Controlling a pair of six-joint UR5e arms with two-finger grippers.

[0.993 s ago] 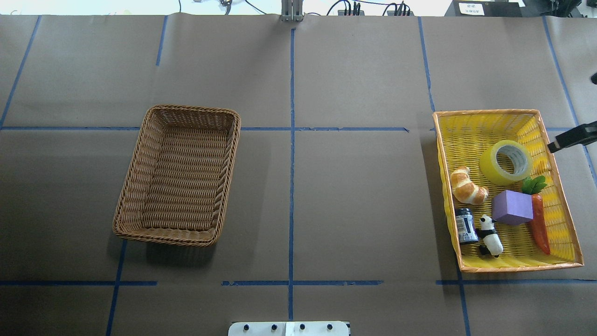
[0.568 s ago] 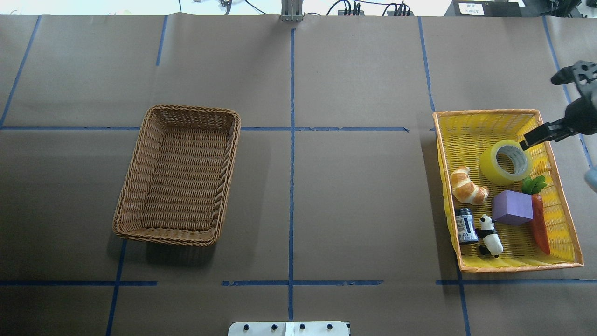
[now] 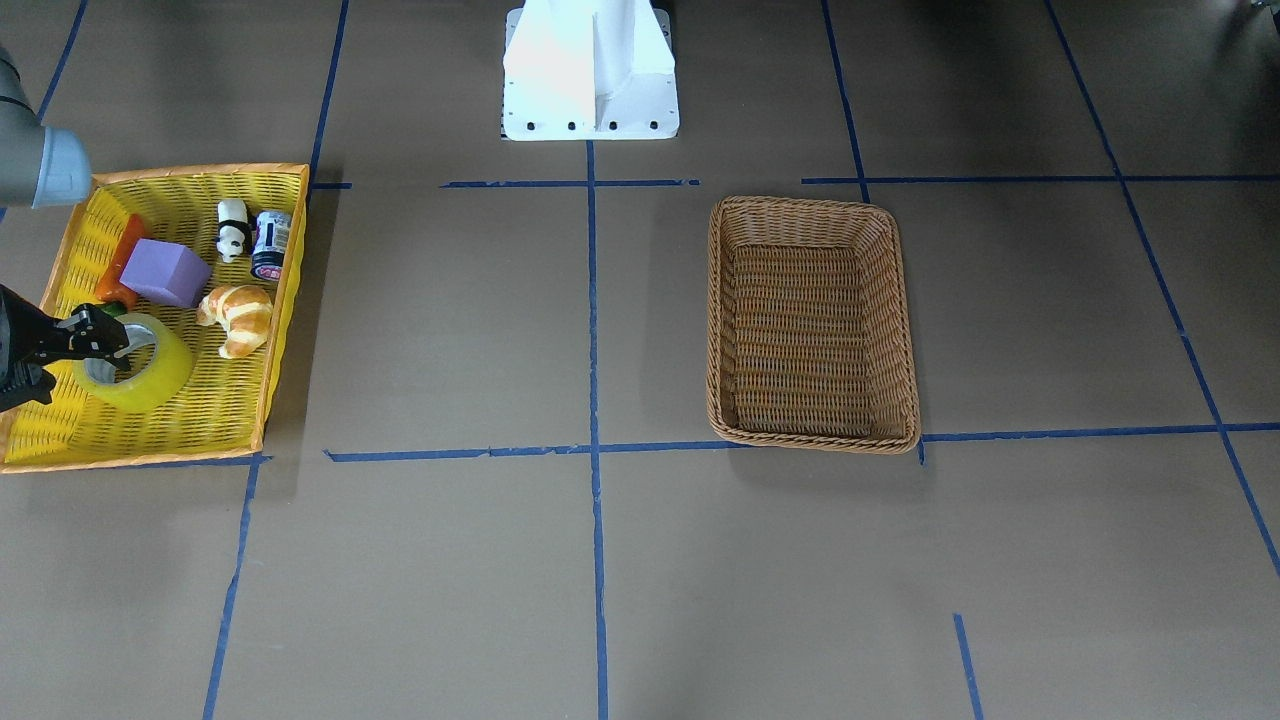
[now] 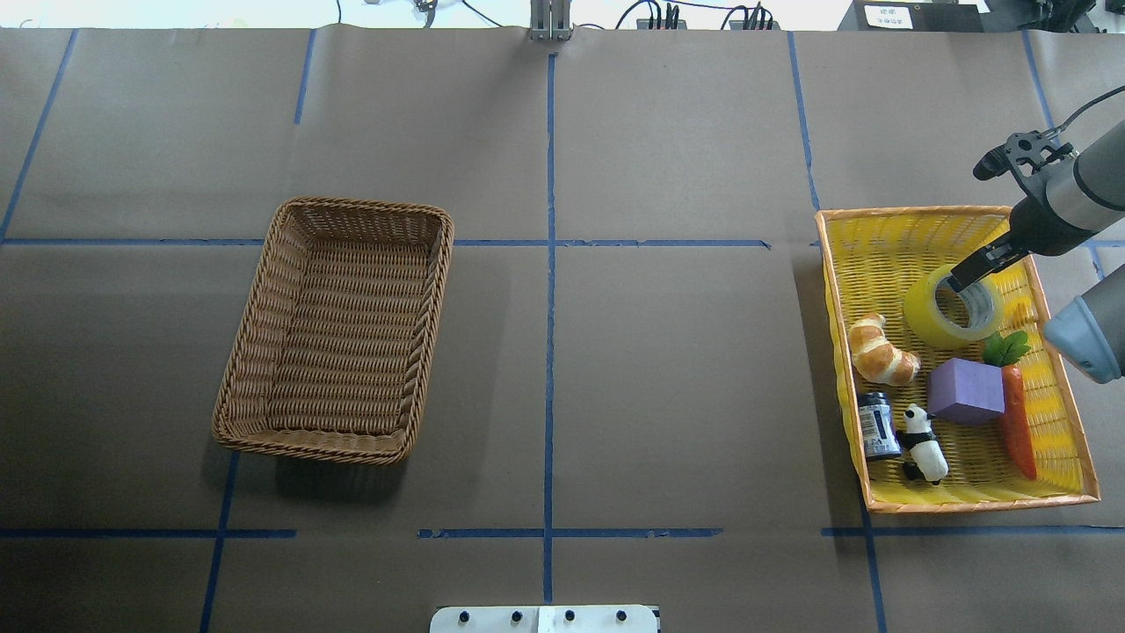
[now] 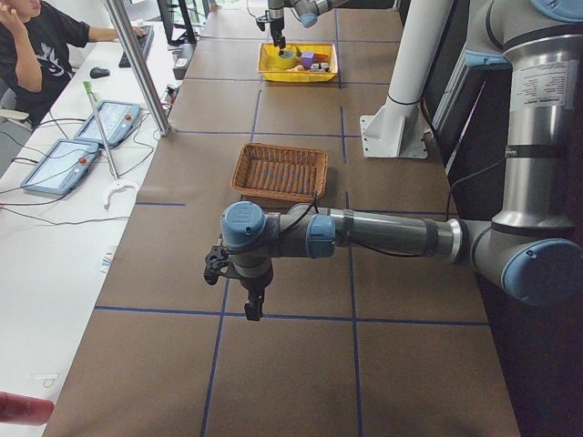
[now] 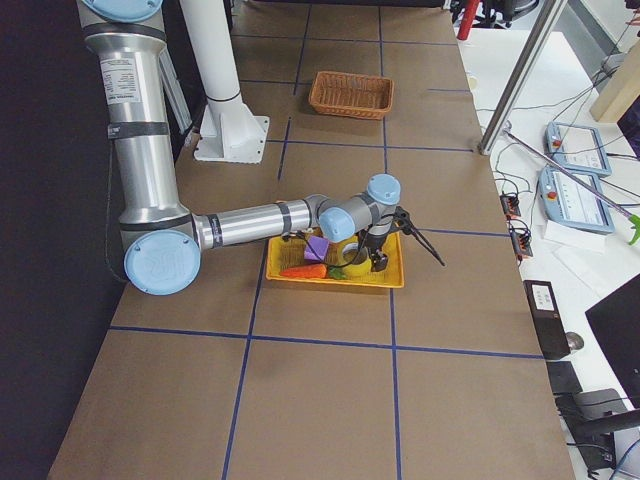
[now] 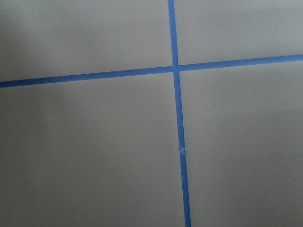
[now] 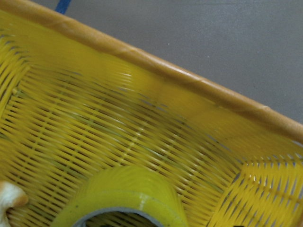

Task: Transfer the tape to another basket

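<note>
The yellow tape roll (image 4: 930,315) lies in the far part of the shallow yellow basket (image 4: 914,212), also in the front view (image 3: 150,385) and at the bottom of the right wrist view (image 8: 128,194). My right gripper (image 4: 967,272) hangs just over the roll's far-right rim, jaws apart and empty, one finger (image 3: 98,335) over the roll's hole. The brown wicker basket (image 4: 432,325) stands empty at the left of the table. My left gripper (image 5: 250,305) hovers over bare table beyond the wicker basket (image 5: 278,171); I cannot tell whether it is open or shut.
The yellow basket also holds a croissant (image 4: 881,352), a purple block (image 4: 965,391), a carrot (image 4: 1017,431), a toy panda (image 4: 925,444) and a small dark can (image 4: 876,425), all nearer me than the tape. Brown paper with blue tape lines lies between the two baskets.
My right arm has come in from the right edge and moved left over the yellow basket, its gripper now over the tape. The tape and other objects have not moved.
</note>
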